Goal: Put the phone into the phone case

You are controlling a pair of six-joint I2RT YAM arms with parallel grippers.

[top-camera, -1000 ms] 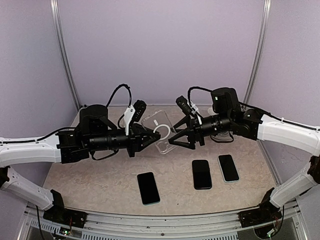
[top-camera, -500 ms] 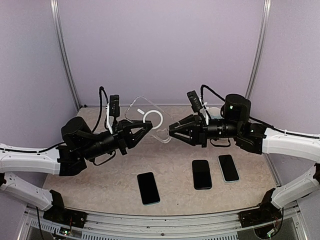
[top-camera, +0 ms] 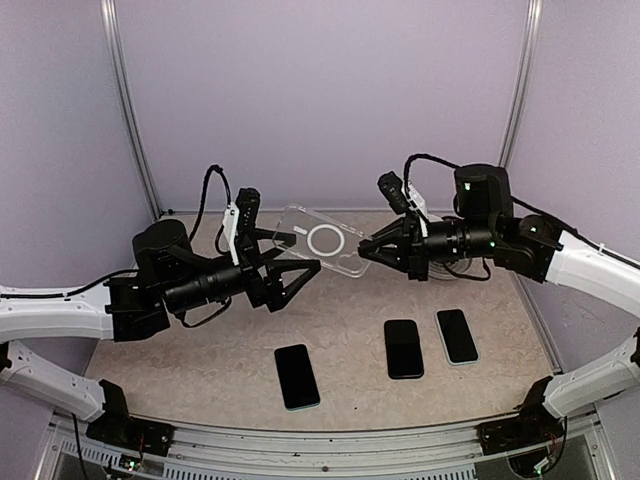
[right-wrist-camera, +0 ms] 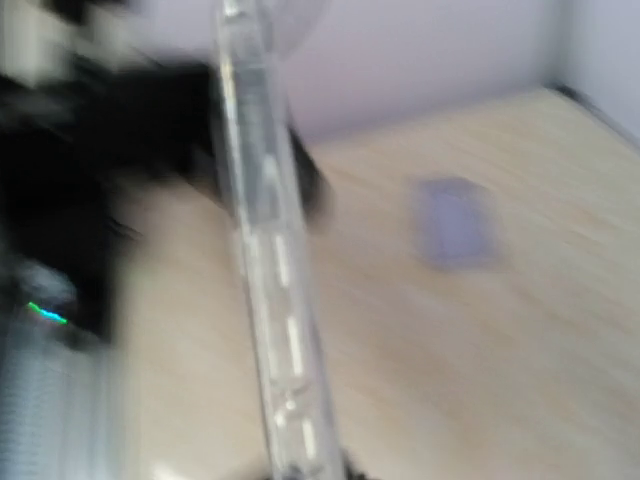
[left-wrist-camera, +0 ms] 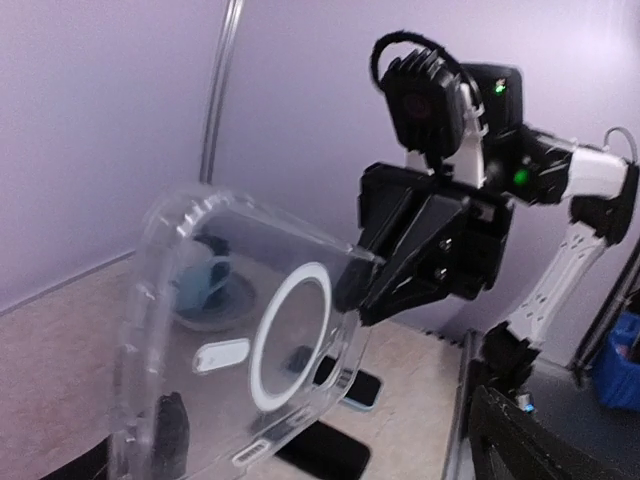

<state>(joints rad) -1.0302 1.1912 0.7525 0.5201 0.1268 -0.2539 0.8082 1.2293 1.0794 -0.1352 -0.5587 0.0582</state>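
While the speckled surface (top-camera: 200, 340) sits well below them, you have both arms raised, and the clear phone case (top-camera: 325, 243) hangs in the air between them. Your right gripper (top-camera: 372, 250) is closed on the case's right end. Your left gripper (top-camera: 298, 256) has its jaws spread wide at the case's left end and clamps nothing. Flat on the surface lie the left phone (top-camera: 297, 376), the middle phone (top-camera: 403, 348) and the right phone (top-camera: 457, 335), all untouched. Judged from this, the task has barely begun: the case is up, but no phone is picked and the fitting is still to do. Only the overhead view shows all three phones and both grippers. The left wrist view alone shows the case's white ring and the pinch on its edge, while the blurred right wrist view shows the case only edge-on.
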